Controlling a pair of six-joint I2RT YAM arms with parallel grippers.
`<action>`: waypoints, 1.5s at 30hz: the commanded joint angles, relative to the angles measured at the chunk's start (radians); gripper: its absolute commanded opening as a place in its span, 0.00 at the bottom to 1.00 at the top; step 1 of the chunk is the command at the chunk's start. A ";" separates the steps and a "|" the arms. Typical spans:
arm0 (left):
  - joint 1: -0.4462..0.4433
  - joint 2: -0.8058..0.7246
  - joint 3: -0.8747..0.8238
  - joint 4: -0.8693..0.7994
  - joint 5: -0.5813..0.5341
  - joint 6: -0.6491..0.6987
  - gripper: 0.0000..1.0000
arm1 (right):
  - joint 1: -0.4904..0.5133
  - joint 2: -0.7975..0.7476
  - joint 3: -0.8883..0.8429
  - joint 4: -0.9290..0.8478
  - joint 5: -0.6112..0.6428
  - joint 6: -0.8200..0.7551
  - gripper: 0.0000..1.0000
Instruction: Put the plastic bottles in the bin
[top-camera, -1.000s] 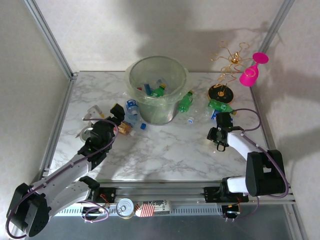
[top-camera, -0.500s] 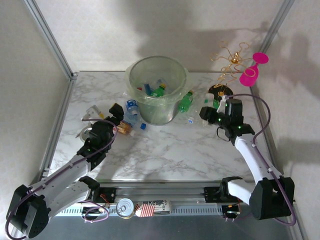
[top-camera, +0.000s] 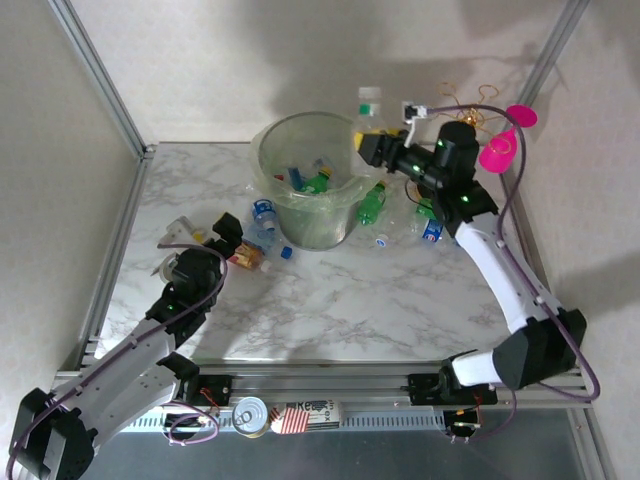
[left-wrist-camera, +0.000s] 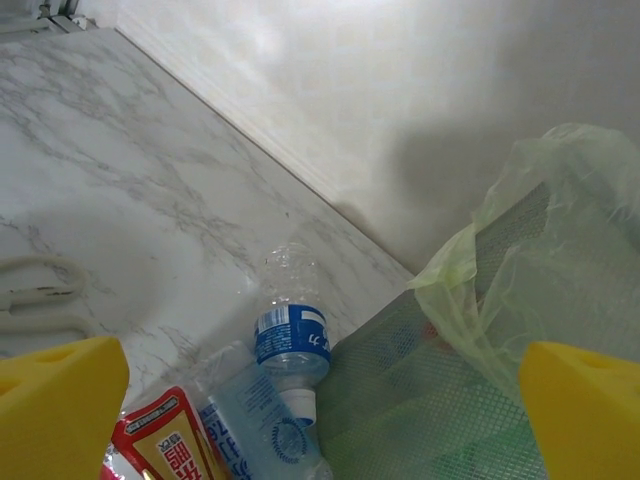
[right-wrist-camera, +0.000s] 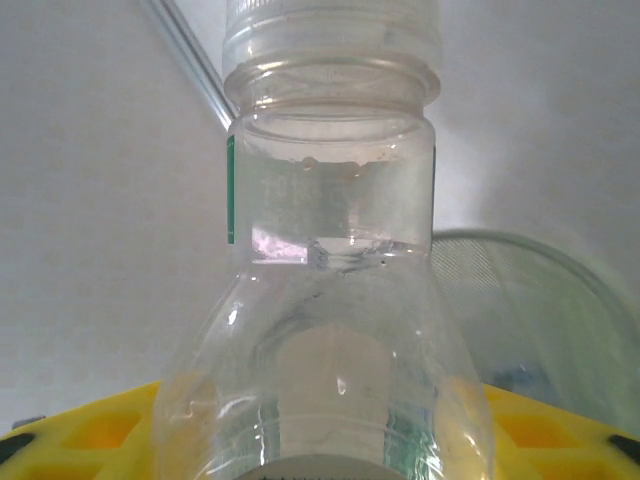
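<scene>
Several plastic bottles (top-camera: 318, 180) already lie in the bin (top-camera: 315, 228), which stands at the middle of the far edge of the surface (top-camera: 330, 300). What has changed is on the right. A second ago the right claw (top-camera: 375, 148) was low over the litter near the right edge. Now it has swung up and across, and hangs by the bin's right rim, gripping a clear bottle (top-camera: 369, 118) with a white cap. In the wrist view this bottle (right-wrist-camera: 330, 250) sits firmly between the yellow pads (right-wrist-camera: 90, 425), neck pointing away from the wrist, with the bin's mouth (right-wrist-camera: 540, 300) beyond and to the right. The pick seems done and the carry almost finished. I cannot tell whether the bottle is fully over the opening, so a little more travel toward the centre looks prudent before release.

The left claw (top-camera: 225, 235) has hardly moved. Its fingers are spread wide with nothing between them, and it is aimed at a blue-labelled bottle (left-wrist-camera: 292, 335) lying against the bin's left side, near a red-labelled bottle (left-wrist-camera: 160, 440). A green bottle (top-camera: 372, 203) lies at the bin's right foot, and a few more lie near the right edge, so plenty of work remains.
</scene>
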 joint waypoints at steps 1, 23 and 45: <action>0.009 -0.021 -0.020 -0.029 0.034 -0.010 1.00 | 0.047 0.103 0.098 -0.014 0.054 -0.047 0.43; 0.015 -0.093 -0.026 -0.109 0.027 0.013 1.00 | 0.214 0.460 0.509 -0.317 0.278 -0.197 0.90; 0.014 0.080 -0.088 -0.158 -0.008 -0.452 1.00 | 0.217 -0.080 -0.101 -0.035 0.652 -0.187 0.99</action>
